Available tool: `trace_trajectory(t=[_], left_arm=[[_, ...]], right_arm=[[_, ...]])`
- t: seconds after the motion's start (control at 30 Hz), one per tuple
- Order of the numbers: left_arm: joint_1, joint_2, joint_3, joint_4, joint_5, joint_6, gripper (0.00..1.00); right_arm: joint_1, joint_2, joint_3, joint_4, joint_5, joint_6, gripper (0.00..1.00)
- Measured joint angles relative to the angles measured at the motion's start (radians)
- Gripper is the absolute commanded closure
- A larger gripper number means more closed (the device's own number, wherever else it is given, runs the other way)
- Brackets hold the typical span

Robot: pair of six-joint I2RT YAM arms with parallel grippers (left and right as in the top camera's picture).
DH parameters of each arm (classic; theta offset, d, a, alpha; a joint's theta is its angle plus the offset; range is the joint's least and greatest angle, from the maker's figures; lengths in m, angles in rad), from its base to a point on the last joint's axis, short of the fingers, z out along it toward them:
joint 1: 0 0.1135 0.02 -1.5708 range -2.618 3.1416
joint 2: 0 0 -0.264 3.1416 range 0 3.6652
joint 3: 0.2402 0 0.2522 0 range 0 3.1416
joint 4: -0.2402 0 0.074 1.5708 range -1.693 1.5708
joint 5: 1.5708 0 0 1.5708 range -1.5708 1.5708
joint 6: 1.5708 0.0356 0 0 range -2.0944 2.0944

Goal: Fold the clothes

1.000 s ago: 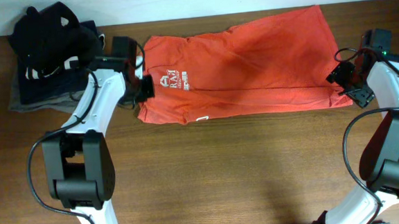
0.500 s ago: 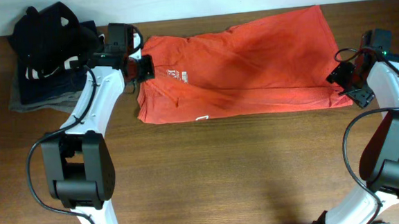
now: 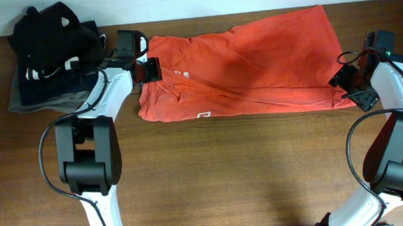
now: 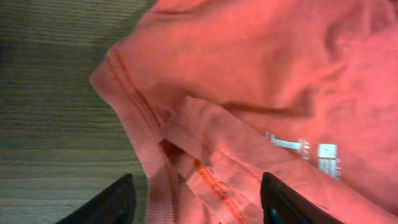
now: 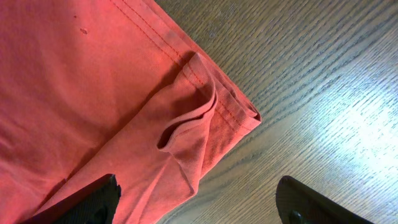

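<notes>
Across the far half of the desk [image 3: 226,174] the orange-red T-shirt [image 3: 254,64] lies as one long, rumpled band, stretching from one arm to the other.

The left tool [image 3: 150,69] sits at one short end of the shirt, right over the cloth's edge. From its own camera, its two dark fingers [image 4: 115,200] stand well apart and nothing is pinched between them. Loose fabric lies under the gap. A stitched hem [image 4: 134,106] runs just ahead of the tool, with a small fold of cloth doubled back on itself close to the fingertips. The white print [image 4: 305,152] shows off towards the other finger's side. Bare wood is beyond the hem. Behind this tool, on the side away from the shirt, a pile of dark garments [image 3: 47,52] is heaped at the desk's corner, apart from the shirt.

The right tool [image 3: 351,88] is at the opposite short end, over the near corner of the cloth. Its fingers [image 5: 87,202] are also spread wide and hold nothing. Straight ahead of them the shirt's corner [image 5: 236,112] is bunched. The stitched edge is curled over into a small open loop, and the tip lies on the wood. Cloth fills the space ahead of one finger and bare desk lies ahead of the other.

From overhead, a small white patch [image 3: 203,116] shows on the shirt's near long edge, closer to the left tool than to the right.
</notes>
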Motion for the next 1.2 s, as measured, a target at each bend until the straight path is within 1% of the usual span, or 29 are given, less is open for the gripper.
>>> trace_trajectory(t=[0.1,0.23,0.33,0.47,0.57,0.63,0.73,0.93,1.1,1.2], left_arm=[[0.000,0.001,0.001,0.001,-0.035,0.000,0.33],[0.000,0.001,0.028,-0.055,-0.057,0.000,0.32],[0.000,0.001,0.079,-0.104,-0.067,0.000,0.25],[-0.001,-0.013,0.147,-0.128,-0.072,0.003,0.08],[-0.001,-0.036,0.163,-0.127,-0.073,0.000,0.04],[-0.002,-0.048,0.167,-0.133,-0.075,0.000,0.02],[-0.002,-0.050,0.167,-0.135,-0.075,0.000,0.01],[-0.003,-0.050,0.167,-0.158,-0.075,0.000,0.01],[-0.004,-0.050,0.167,-0.165,-0.075,0.000,0.01],[-0.004,-0.050,0.167,-0.169,-0.075,0.000,0.01]], right_arm=[[0.000,0.000,0.000,0.000,0.000,0.000,0.15],[0.000,0.000,0.004,-0.025,-0.016,0.001,0.15],[0.000,-0.003,0.031,-0.086,-0.055,0.001,0.14],[0.000,-0.029,0.089,-0.180,-0.126,0.000,0.12],[0.000,-0.054,0.105,-0.209,-0.188,0.001,0.11],[0.001,-0.065,0.105,-0.216,-0.231,0.010,0.11],[0.005,-0.066,0.083,-0.214,-0.246,0.043,0.12],[0.008,-0.066,-0.004,-0.164,-0.239,0.154,0.15],[0.008,-0.066,-0.029,-0.101,-0.237,0.189,0.16],[0.008,-0.066,-0.032,-0.098,-0.236,0.206,0.16]])
